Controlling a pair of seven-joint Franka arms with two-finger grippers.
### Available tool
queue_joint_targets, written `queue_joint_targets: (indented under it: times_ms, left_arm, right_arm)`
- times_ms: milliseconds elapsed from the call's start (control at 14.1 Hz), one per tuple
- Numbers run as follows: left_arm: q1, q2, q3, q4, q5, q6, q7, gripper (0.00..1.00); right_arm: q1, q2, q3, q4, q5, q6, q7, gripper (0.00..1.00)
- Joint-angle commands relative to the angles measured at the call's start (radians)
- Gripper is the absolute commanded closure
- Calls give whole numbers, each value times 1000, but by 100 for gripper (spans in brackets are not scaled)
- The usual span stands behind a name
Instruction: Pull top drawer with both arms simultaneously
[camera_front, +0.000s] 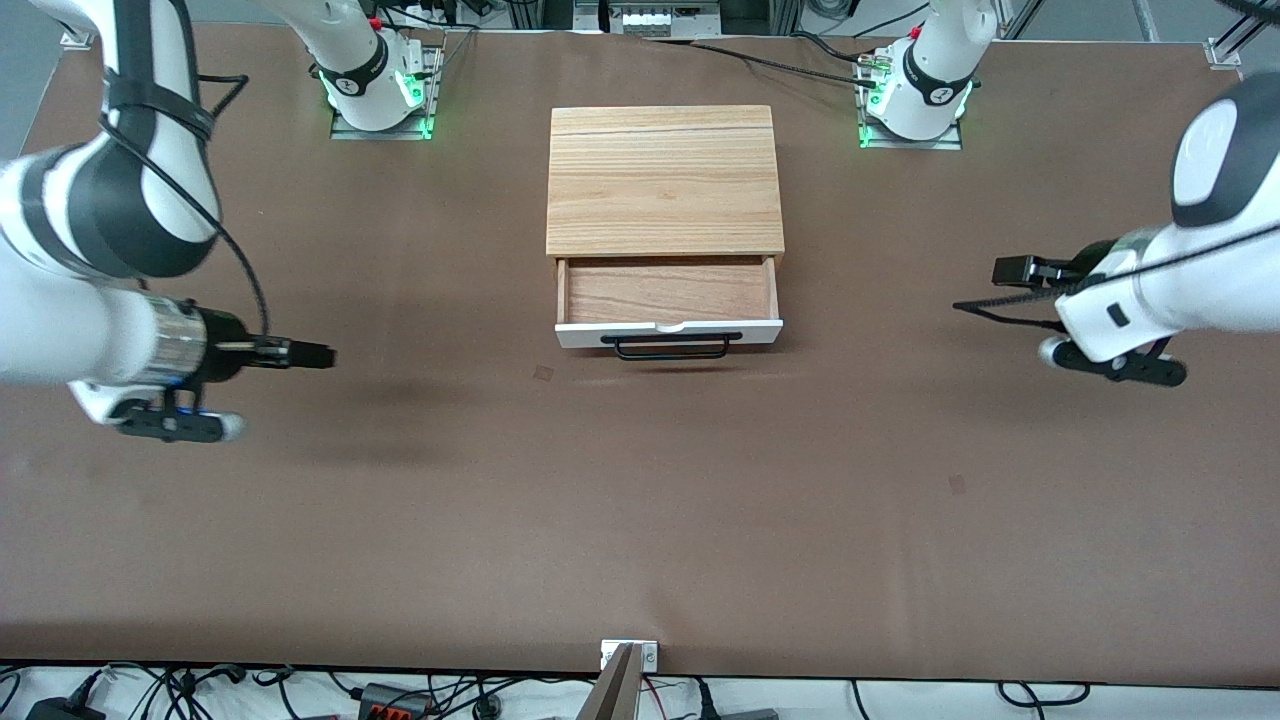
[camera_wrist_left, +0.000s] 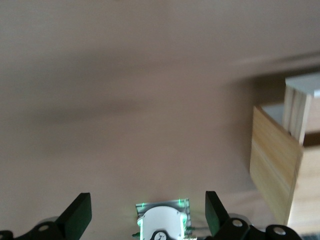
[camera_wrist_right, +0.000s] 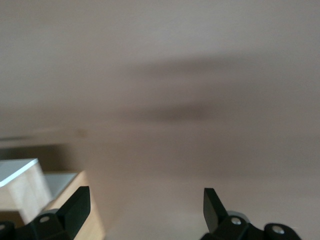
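Observation:
The top drawer (camera_front: 668, 332) stands partly pulled out of the wooden cabinet (camera_front: 665, 180). Its white front panel, black bar handle (camera_front: 672, 345) and reddish-brown inside (camera_front: 668, 290) all show. My right gripper (camera_front: 322, 354) hovers over bare table toward the right arm's end, well apart from the drawer. It is open and empty in the right wrist view (camera_wrist_right: 145, 202). My left gripper (camera_front: 990, 292) hovers over bare table toward the left arm's end, also well apart. It is open and empty in the left wrist view (camera_wrist_left: 148, 210). Neither gripper touches the handle.
The brown table (camera_front: 640, 520) is wide. The arm bases (camera_front: 378, 90) (camera_front: 915, 100) stand beside the cabinet at the table's edge farthest from the front camera. A small bracket (camera_front: 628, 655) sits at the near edge, with cables below it. The cabinet's side shows in both wrist views (camera_wrist_left: 272, 165) (camera_wrist_right: 27, 192).

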Motion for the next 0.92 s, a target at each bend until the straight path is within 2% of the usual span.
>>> queue_joint_targets:
  times_ms: [0, 142, 213, 426, 639, 852]
  left_arm:
    - [-32, -229, 76, -297, 15, 253, -110, 0]
    - [-32, -348, 87, -448, 14, 416, -109, 0]
    - [-32, -387, 88, -488, 14, 464, -105, 0]
    - [-32, -397, 108, -495, -27, 481, -99, 0]
    - [-28, -387, 104, -443, -41, 402, -87, 0]
    - [-32, -384, 94, -421, -52, 383, -38, 0]
  right_arm:
    - [-102, -73, 83, 6, -116, 29, 14, 0]
    - [-189, -118, 180, 3, -207, 40, -1, 0]
    - [-237, -146, 217, -11, -212, 41, 0, 0]
    - [-262, -186, 217, -38, -216, 41, 2, 0]
    - [-274, -198, 214, -40, -236, 26, -66, 0]
    - [-285, -222, 214, -99, -230, 43, -106, 0]
